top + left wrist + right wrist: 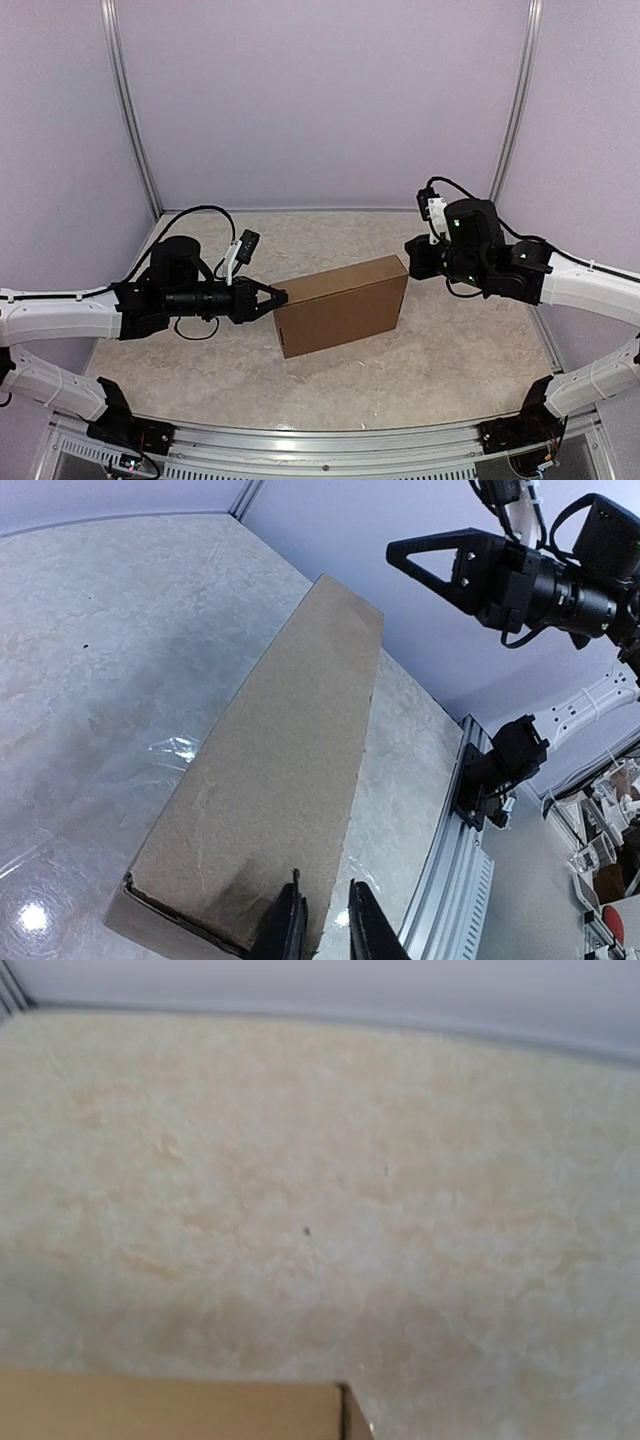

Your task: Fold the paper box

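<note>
paper box (340,300) is seen closed, lying flat mid-table (450,350); long axis is run from near-left to far-right, one short end faced toward each arm; left gripper (278,297) is set at the box's left end upper corner, fingers (292,930) nearly together with a thin gap, a clamp cannot be told; right gripper (410,250) is held just beside the far-right top corner, spread cannot be told, contact is not clear

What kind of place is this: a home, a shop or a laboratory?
Probably a laboratory robot cell: plain lilac walls enclose a marble-patterned table, and two robot arms stand on an aluminium rail.
</note>
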{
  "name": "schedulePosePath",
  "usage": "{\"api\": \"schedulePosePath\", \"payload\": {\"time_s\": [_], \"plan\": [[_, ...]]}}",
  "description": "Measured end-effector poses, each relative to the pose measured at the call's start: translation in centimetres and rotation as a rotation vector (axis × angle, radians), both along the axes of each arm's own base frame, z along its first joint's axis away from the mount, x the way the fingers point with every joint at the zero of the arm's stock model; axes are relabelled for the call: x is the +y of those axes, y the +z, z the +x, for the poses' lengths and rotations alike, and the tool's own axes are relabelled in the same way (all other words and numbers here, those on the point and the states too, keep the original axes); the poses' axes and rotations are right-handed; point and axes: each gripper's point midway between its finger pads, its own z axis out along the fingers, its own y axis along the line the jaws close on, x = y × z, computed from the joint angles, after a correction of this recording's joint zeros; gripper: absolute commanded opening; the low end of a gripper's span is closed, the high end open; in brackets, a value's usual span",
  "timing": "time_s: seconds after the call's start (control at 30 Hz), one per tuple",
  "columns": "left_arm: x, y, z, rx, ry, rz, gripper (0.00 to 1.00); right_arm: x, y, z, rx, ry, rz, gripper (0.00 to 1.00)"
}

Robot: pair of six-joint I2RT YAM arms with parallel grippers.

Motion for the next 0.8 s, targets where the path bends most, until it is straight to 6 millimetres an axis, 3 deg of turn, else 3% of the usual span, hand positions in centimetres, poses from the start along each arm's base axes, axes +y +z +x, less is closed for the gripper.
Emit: {"api": "schedulePosePath", "payload": {"time_s": [0.07, 0.13, 0.23, 0.33, 0.4, 0.57, 0.6, 0.63, 0.67, 0.8], "plan": [[-0.1, 0.7, 0.2, -0.002, -0.001, 0.019, 0.32, -0.3, 1.6, -0.3, -0.024, 0.004, 0.015, 0.0], [-0.3, 1.9, 0.6, -0.017, 0.001, 0.036, 0.37, -0.9, 2.9, -0.8, -0.046, 0.007, 0.027, 0.0], [-0.5, 5.0, 1.3, -0.07, 0.015, 0.042, 0.48, -2.0, 4.6, -1.8, -0.074, 0.013, 0.048, 0.0], [0.3, 8.0, 2.2, -0.13, 0.069, 0.056, 0.52, -2.8, 5.5, -2.9, -0.082, 0.024, 0.065, 0.0], [1.2, 9.7, 3.2, -0.157, 0.127, 0.07, 0.61, -3.3, 5.4, -3.5, -0.073, 0.033, 0.064, 0.0], [3.6, 11.5, 6.0, -0.19, 0.274, 0.11, 0.76, -4.6, 1.8, -5.1, 0.006, 0.038, 0.026, 0.0], [4.0, 11.3, 6.5, -0.185, 0.297, 0.121, 0.82, -4.8, 0.6, -5.5, 0.034, 0.039, 0.012, 0.0], [4.4, 11.0, 6.9, -0.179, 0.319, 0.136, 0.94, -5.0, -0.5, -5.8, 0.061, 0.037, -0.002, 0.0], [4.7, 10.5, 7.4, -0.17, 0.336, 0.15, 0.98, -5.2, -1.5, -6.0, 0.085, 0.036, -0.012, 0.0], [5.6, 8.8, 8.8, -0.138, 0.395, 0.191, 0.99, -5.8, -5.0, -7.1, 0.174, 0.031, -0.035, 0.0]]}}
